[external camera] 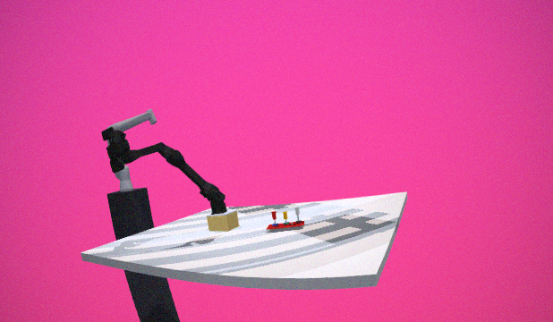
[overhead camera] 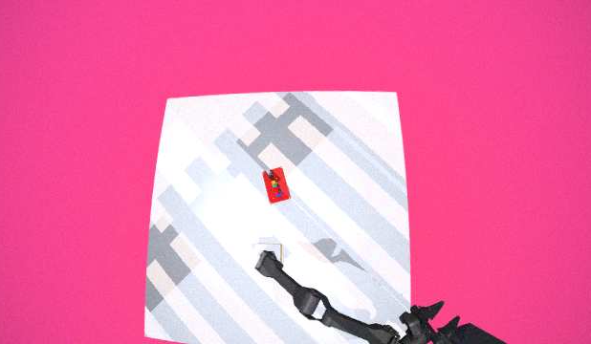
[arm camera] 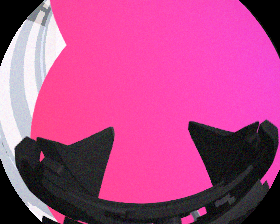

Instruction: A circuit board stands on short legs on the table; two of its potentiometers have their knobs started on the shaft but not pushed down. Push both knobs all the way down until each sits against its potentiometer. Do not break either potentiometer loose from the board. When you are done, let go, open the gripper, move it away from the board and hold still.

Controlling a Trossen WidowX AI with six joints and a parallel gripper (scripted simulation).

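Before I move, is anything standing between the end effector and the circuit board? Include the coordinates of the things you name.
Nothing visible stands between the open end effector (overhead camera: 450,311) (arm camera: 151,126) and the red circuit board (overhead camera: 270,190) (external camera: 283,227). The tan box (overhead camera: 281,252) (external camera: 220,223) is off to one side of that path.

Bright — grainy, tabletop glare — wrist edges curved.

Pincer (arm camera: 152,128) open w/ nothing btwn tips, striped tabletop (arm camera: 22,85) at L edge.

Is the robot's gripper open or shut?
Open: the gripper has its two dark fingers standing wide apart in the wrist view, with only pink between them.
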